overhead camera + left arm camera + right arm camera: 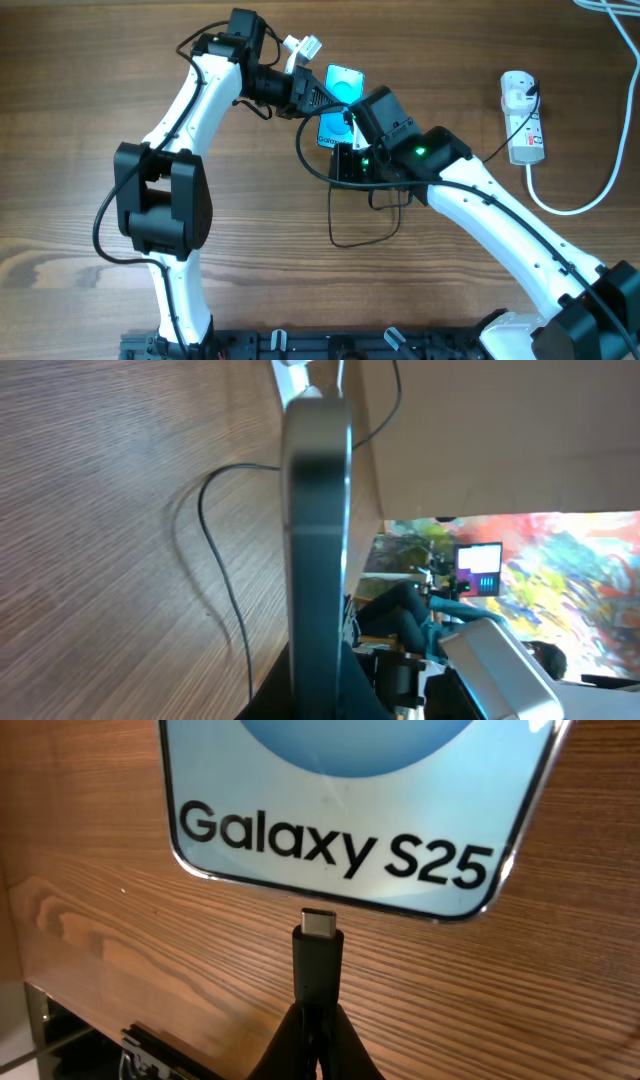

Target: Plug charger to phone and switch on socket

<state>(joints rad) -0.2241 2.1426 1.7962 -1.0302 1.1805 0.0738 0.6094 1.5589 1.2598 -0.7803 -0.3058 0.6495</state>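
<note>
Overhead view, phone: the phone [345, 80] is held up above the middle top of the wooden table [80, 60], teal screen facing up, between the two grippers.
Overhead view, left gripper: the left gripper [325, 97] reaches in from the upper left and meets the phone's side.
Overhead view, right gripper: the right gripper [345, 155] is at the phone's near end.
Overhead view, charger: the charger [333, 220] trails in a thin black loop on the table below the right gripper.
Overhead view, socket: the socket [523, 120] lies well apart at the right edge, with a black plug in it and a white cable [572, 210] curving beside it.
Left wrist view, jaws: the phone runs edge-on up the middle of the frame, so the jaws seem clamped on it, though the fingers are mostly hidden.
Right wrist view, plug: the plug [320, 925] points up at the phone's bottom edge, just under "Galaxy S25", its tip at the rim.
Right wrist view, jaws: the dark fingers [290, 1045] pinch narrowly on the plug's body.
</note>
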